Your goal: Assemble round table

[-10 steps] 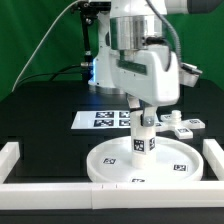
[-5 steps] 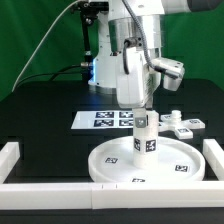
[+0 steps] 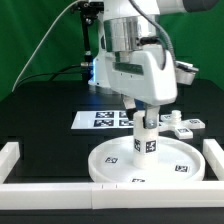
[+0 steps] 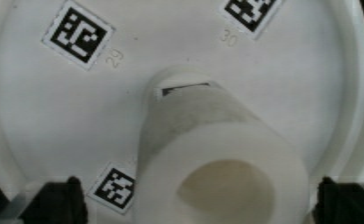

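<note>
Exterior view: shows the leg (image 3: 144, 140) upright at the centre of the round disc (image 3: 160, 172), in the near middle of the bench (image 3: 40, 115), with the gripper (image 3: 146, 119) directly above and around its top; cannot settle finger contact from here. Places the marker board (image 3: 104, 119) just beyond the disc and loose parts (image 3: 184, 125) at the exterior view's right. Wrist view: looks straight down the leg to its foot on the disc; reveals the fingers (image 4: 54, 198) apart, one on either side, clear of the leg, gripping nothing. Looks like seating the leg by turning: centre over the leg, close both fingers evenly, keep it plumb, twist without side push or lift.
</note>
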`<state>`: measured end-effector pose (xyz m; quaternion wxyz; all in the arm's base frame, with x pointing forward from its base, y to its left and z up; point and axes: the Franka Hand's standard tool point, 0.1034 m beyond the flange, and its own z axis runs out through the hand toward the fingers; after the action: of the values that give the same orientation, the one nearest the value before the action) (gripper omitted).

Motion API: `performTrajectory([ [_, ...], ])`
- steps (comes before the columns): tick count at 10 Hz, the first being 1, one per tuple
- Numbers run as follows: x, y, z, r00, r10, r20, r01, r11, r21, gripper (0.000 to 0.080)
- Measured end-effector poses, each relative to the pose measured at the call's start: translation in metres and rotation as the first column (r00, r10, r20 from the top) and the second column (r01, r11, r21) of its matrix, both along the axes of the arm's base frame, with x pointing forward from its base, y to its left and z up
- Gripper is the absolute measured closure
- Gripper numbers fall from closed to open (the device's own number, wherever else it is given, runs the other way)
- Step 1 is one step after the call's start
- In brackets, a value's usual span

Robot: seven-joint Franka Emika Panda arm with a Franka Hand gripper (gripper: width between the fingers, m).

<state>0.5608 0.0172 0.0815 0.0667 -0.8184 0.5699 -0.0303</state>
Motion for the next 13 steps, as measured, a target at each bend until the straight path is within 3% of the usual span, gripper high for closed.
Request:
performTrajectory([
  [4,0.000,-0.002,0.000,0.976,0.218,0.009,-0.218,0.975,-0.038,0.0150],
  [6,-0.001,0.002,0.000,0.824,0.566,-0.040,-0.567,0.819,-0.090,0.0150],
  [10,-0.001,0.000,-0.001,0.720,0.693,-0.048,-0.693,0.712,-0.113,0.0150],
  [13,0.001,0.018,-0.004,0.617,0.784,-0.063,-0.785,0.608,-0.121,0.0150],
])
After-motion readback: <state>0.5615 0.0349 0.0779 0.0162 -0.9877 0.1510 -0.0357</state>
